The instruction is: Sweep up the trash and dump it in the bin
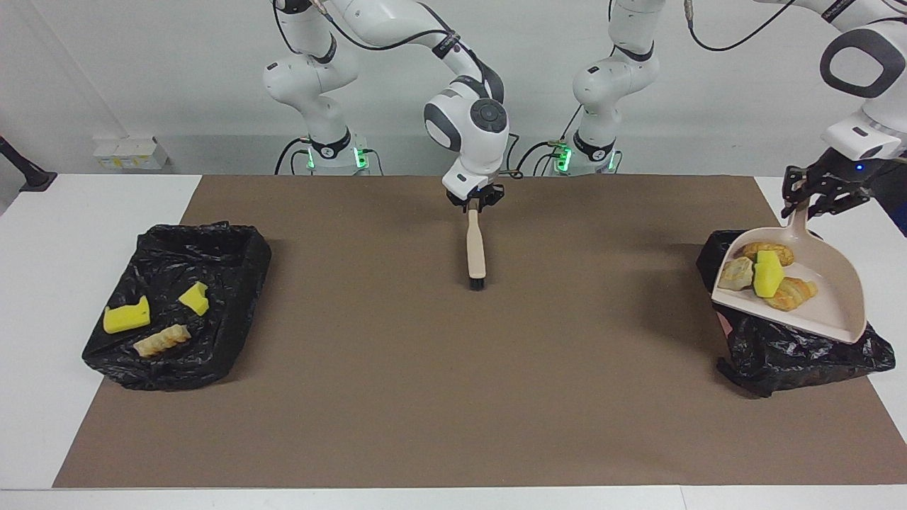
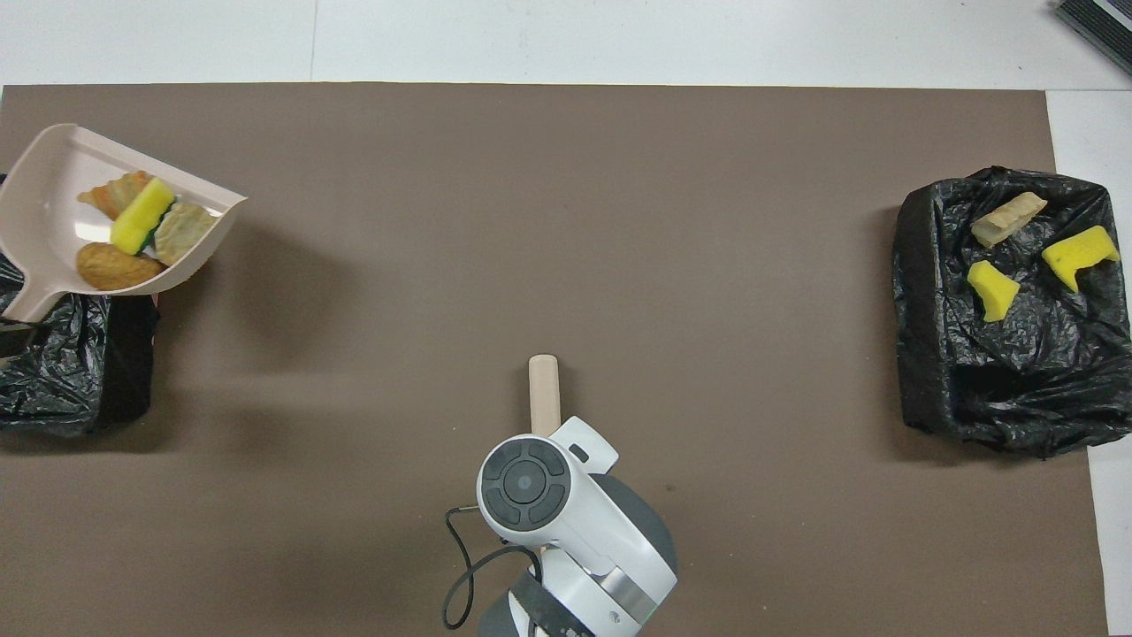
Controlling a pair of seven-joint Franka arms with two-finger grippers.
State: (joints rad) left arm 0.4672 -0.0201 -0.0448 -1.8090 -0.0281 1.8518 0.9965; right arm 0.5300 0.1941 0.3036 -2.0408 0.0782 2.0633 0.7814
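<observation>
My left gripper [image 1: 815,200] is shut on the handle of the beige dustpan [image 1: 829,297], held in the air over the black-lined bin [image 1: 801,347] at the left arm's end of the table. Several pieces of trash lie in the pan: a yellow sponge chunk [image 1: 767,275] among tan bread-like lumps [image 1: 790,294]. In the overhead view the dustpan [image 2: 44,195] and its sponge chunk [image 2: 141,215] cover part of that bin [image 2: 53,389], and the left gripper is cut off at the edge. My right gripper [image 1: 476,204] is opening around the handle end of the brush [image 1: 475,248], over the mat's middle. The right arm hides the gripper in the overhead view, where only one end of the brush [image 2: 543,389] sticks out.
A second black-lined bin [image 1: 212,269] at the right arm's end holds two yellow sponge chunks [image 2: 990,290] and a tan lump [image 2: 1008,218]. A brown mat [image 1: 453,389] covers the table between the bins, with white table around it.
</observation>
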